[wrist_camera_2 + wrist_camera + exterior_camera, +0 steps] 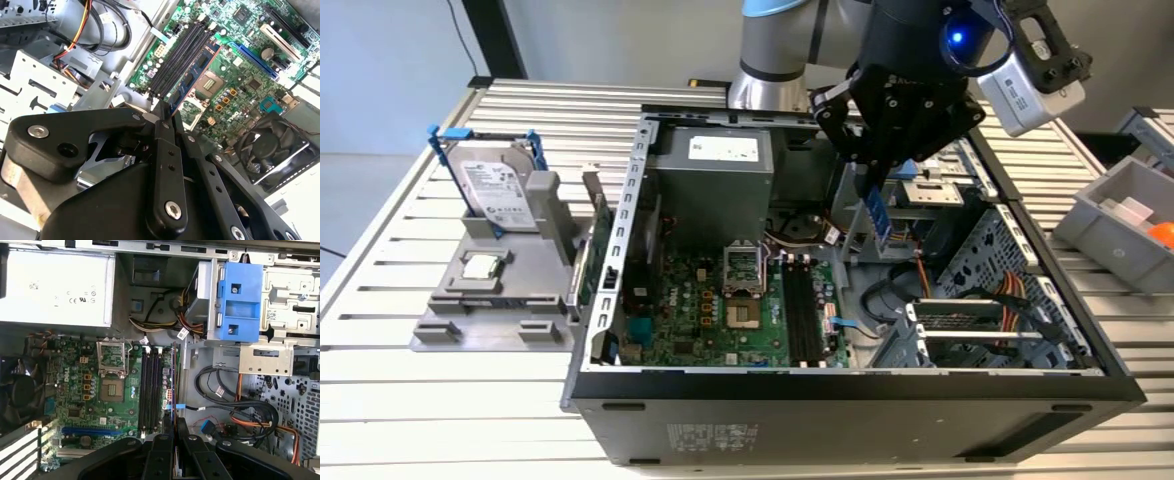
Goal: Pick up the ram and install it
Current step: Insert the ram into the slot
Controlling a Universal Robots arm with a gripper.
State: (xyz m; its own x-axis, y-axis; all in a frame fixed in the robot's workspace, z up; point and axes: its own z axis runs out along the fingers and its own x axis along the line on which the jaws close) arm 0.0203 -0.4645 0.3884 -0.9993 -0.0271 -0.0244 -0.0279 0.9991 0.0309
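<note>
You have the long, thin blue ram stick (879,215) with dark chips hanging right of centre in the exterior view, its upper end pinched in the black claw (870,178), above the green motherboard (700,300).

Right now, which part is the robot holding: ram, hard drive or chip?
The ram: the thin blue stick in the end effector over the case. The hard drive and chip sit on the grey stand.
</note>
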